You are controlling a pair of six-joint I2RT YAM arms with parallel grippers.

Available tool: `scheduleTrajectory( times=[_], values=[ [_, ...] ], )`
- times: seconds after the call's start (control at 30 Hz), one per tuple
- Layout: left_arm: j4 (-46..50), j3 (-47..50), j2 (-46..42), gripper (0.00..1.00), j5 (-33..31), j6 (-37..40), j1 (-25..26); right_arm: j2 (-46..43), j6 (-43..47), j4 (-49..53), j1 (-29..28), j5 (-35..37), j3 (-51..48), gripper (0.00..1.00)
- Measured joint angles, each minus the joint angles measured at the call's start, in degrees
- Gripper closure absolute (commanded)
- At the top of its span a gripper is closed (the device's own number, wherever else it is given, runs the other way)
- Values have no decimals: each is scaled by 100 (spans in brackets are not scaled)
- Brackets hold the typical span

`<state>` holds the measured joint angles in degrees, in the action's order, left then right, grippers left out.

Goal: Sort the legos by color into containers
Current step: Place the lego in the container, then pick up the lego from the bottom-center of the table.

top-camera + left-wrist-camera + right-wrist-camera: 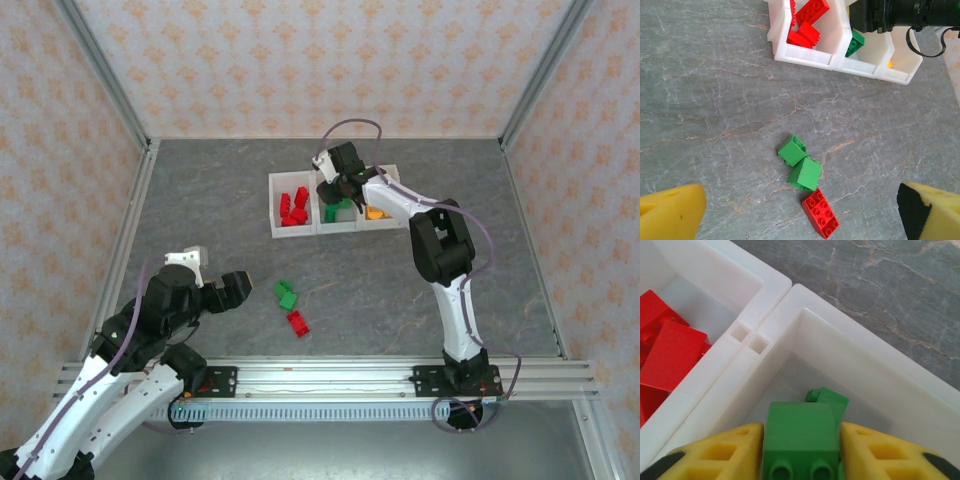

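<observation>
The three joined white bins (300, 231) stand at the table's middle back. Red bricks (293, 206) lie in the left one, green bricks (343, 211) in the middle one, orange bricks (375, 212) in the right one. My right gripper (801, 450) hangs over the middle bin (850, 347), shut on a green brick (800, 437); another green brick (832, 400) lies below it. Two green bricks (799, 162) and a red brick (820, 213) lie loose on the table. My left gripper (240, 287) stands open just left of them, its yellow fingers (670, 212) wide apart.
Metal frame posts (140, 190) and patterned walls border the grey table on three sides. A rail (330, 378) runs along the near edge. The right arm (440, 250) stretches from its base up to the bins.
</observation>
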<state>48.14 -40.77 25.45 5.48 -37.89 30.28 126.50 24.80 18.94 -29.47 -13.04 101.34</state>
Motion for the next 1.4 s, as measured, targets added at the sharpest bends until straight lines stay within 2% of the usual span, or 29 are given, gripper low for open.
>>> scheduleTrajectory(
  times=[0.17, 0.57, 0.7, 0.73, 1.0, 1.13, 1.27, 1.4],
  values=[
    [0, 0, 9, 1, 0, 0, 0, -166, 46, 2, 0, -42, -157, 42],
    [0, 0, 2, 1, 2, 0, 0, -984, -350, 365, -11, -61, -146, 33],
    [0, 0, 2, 1, 2, -2, 0, -1235, -802, 682, -11, -227, 50, 4],
    [0, 0, 2, 1, 4, -4, 0, -1346, -951, 761, -13, -273, 46, 0],
    [116, -35, -133, 1, 0, -11, 0, -2636, -1945, 1045, -177, -479, -553, 0],
    [404, -210, -284, 1, -26, -2, 0, -3432, -2406, 1099, -584, -374, -1329, 0],
    [708, -341, -483, 1, -96, -4, 0, -4054, -2673, 1241, -1473, -256, -2188, 1],
    [1008, -341, -706, 1, -153, -24, 0, -4146, -2876, 1456, -2426, -109, -2763, 1]
  ],
)
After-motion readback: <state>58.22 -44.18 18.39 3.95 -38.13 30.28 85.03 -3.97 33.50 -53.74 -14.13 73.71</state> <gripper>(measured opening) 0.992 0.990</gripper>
